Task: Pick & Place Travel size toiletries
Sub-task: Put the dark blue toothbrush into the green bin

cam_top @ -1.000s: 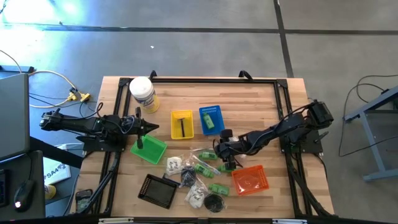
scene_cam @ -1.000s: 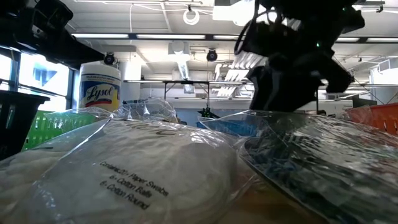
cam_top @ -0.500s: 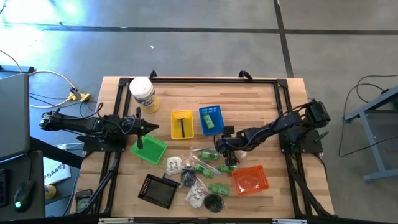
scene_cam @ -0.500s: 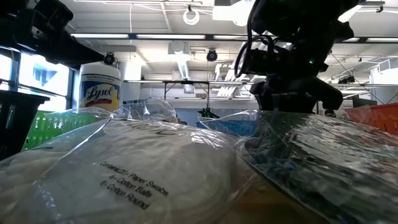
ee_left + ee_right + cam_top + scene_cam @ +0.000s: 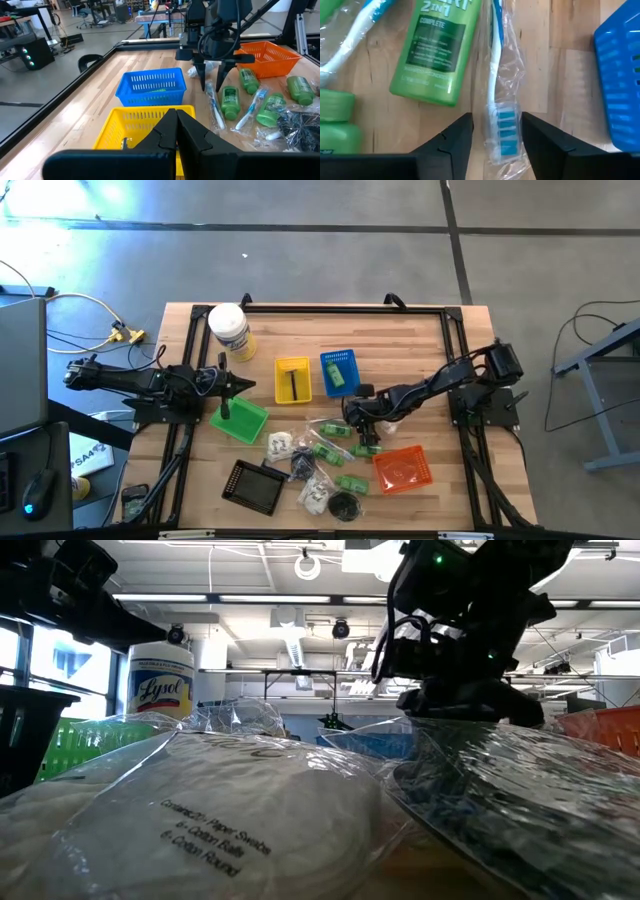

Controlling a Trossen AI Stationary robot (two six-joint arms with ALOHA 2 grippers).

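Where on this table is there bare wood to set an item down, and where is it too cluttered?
Bare wood runs behind the yellow basket and blue basket, right of the white jar. Another free patch lies right of the orange basket. The front centre, around the right gripper and black tray, is crowded with packets and bottles.

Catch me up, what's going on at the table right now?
The right gripper is down over a wrapped toothbrush lying on the table, with one open finger on each side of its bristle end and nothing gripped yet. A green bottle lies beside the toothbrush, and the blue basket is close by. The left gripper is shut and waits over the yellow basket. More toiletries lie loose on the table, near the orange basket.
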